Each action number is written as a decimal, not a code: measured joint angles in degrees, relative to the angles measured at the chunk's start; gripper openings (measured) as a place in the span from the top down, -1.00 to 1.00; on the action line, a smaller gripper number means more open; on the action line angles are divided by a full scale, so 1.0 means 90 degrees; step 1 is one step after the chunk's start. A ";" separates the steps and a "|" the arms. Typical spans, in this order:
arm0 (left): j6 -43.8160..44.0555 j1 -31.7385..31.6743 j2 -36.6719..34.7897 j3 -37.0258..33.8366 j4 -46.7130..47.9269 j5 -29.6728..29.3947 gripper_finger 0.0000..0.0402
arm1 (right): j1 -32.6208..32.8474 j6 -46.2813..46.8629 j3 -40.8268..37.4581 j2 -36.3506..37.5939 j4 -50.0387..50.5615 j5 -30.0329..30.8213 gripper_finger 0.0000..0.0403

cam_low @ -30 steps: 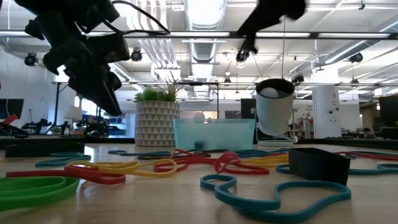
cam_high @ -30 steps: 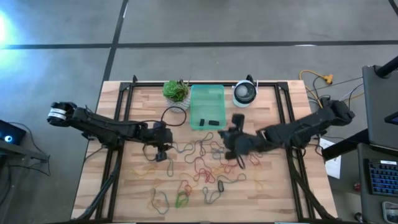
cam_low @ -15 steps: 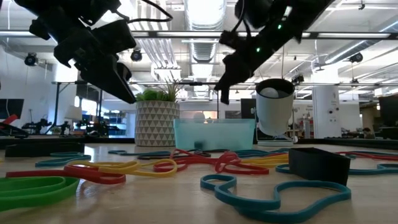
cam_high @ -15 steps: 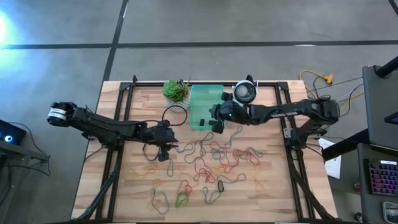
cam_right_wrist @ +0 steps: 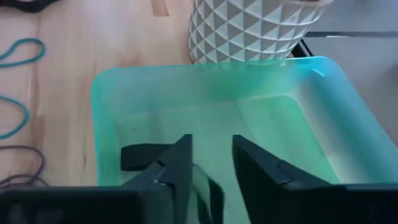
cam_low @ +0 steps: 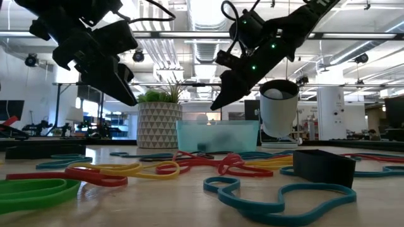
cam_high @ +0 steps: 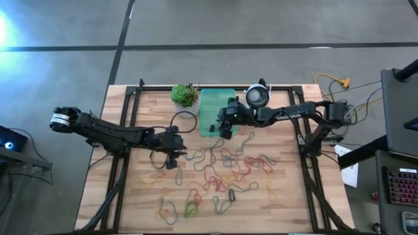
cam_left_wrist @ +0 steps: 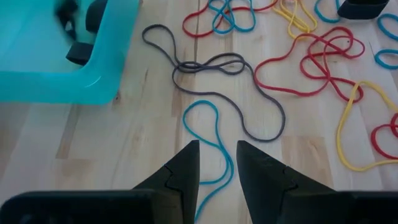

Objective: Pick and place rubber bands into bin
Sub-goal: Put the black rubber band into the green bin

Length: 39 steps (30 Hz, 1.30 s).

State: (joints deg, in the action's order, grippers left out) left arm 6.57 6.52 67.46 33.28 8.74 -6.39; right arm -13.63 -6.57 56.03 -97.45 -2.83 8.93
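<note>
My right gripper [cam_high: 224, 125] hung over the bin [cam_high: 210, 104], at the tray's five-o'clock corner in the overhead view. Through my right wrist camera its two dark fingers [cam_right_wrist: 180, 163] stood a narrow gap apart, nothing between them, pointing down into the mint-green tray, where a couple of dark pieces [cam_right_wrist: 142, 157] lay on the floor. From table height the right gripper [cam_low: 221, 101] sat above the bin [cam_low: 218, 136] without touching it.

My left gripper [cam_high: 172, 156] was low over the wood at about eight o'clock from the bin, well apart from it. Its fingers [cam_left_wrist: 185, 169] were slightly parted and held nothing; a blue loop [cam_left_wrist: 208, 134] ran on the table between and just beyond their tips, and a grey-brown band [cam_left_wrist: 224, 87] lay farther out.

The rubber bands [cam_high: 225, 171] lay scattered on the table [cam_high: 130, 209] from five to seven o'clock of the bin, red, yellow, blue and dark loops tangled over one another, with a green one [cam_high: 190, 209] at the near edge. The potted plant [cam_high: 185, 95] stood at nine o'clock just beside the bin, and the round white device [cam_high: 257, 98] at three o'clock.
</note>
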 joint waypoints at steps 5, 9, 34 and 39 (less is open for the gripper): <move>0.0058 0.0000 0.0000 -0.0013 0.0369 0.0010 0.55 | 0.0009 0.0006 0.0000 0.0322 0.0338 -0.0069 0.25; 0.0246 0.0000 0.0000 -0.0025 0.0478 0.0010 0.55 | 0.0168 -0.0089 -0.0013 0.0581 0.1050 -0.0856 0.20; -0.0146 -0.0005 0.0009 -0.0144 0.2816 -0.0685 0.55 | 0.2707 0.0926 -0.0243 0.0799 0.1716 -0.1646 0.45; -0.0754 -0.0015 0.0311 -0.0151 0.2808 -0.1041 0.55 | 0.2835 0.1046 -0.0250 0.0799 0.1598 -0.1645 0.50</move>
State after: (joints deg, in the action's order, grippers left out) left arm -0.21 6.39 70.26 31.92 34.01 -15.76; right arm 11.88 2.85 53.78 -90.26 11.55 -5.87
